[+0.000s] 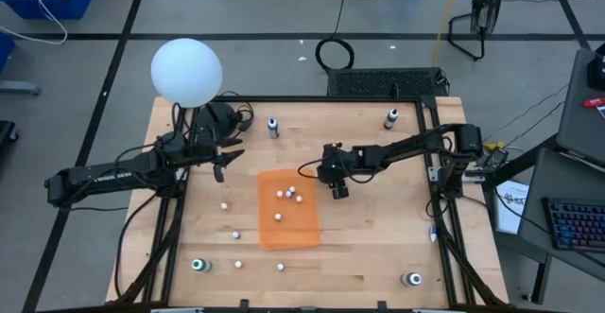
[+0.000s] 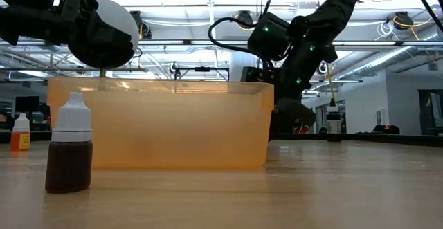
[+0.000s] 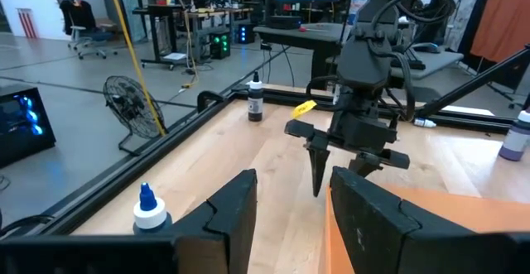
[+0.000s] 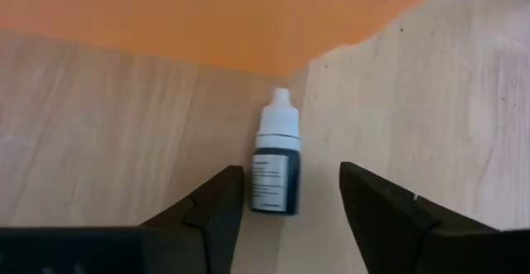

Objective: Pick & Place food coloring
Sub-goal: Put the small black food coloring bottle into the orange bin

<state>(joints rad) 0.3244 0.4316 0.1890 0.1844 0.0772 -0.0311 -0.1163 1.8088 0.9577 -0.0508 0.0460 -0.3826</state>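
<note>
The food coloring bottles are tiny, with pale caps. Several stand inside the orange tray (image 1: 288, 233), and others dot the table, such as one (image 1: 235, 234) left of the tray. My right gripper (image 1: 338, 192) hangs at the tray's right edge, pointing down and open. In the right wrist view a dark-bodied, white-capped bottle (image 4: 276, 170) seems to lie on its side on the wood between the open fingers of my right gripper (image 4: 291, 175), its cap toward the tray. My left gripper (image 1: 222, 165) waits open near the white globe (image 1: 186, 71), holding nothing.
Larger bottles stand near the table's corners (image 1: 273, 127) (image 1: 390, 117) (image 1: 198, 265) (image 1: 412, 278). A brown bottle (image 2: 69, 149) stands close to the low camera in front of the tray (image 2: 159, 129). A blue-topped bottle (image 3: 149, 209) sits beside my left gripper (image 3: 294, 199). Bare wood lies right of the tray.
</note>
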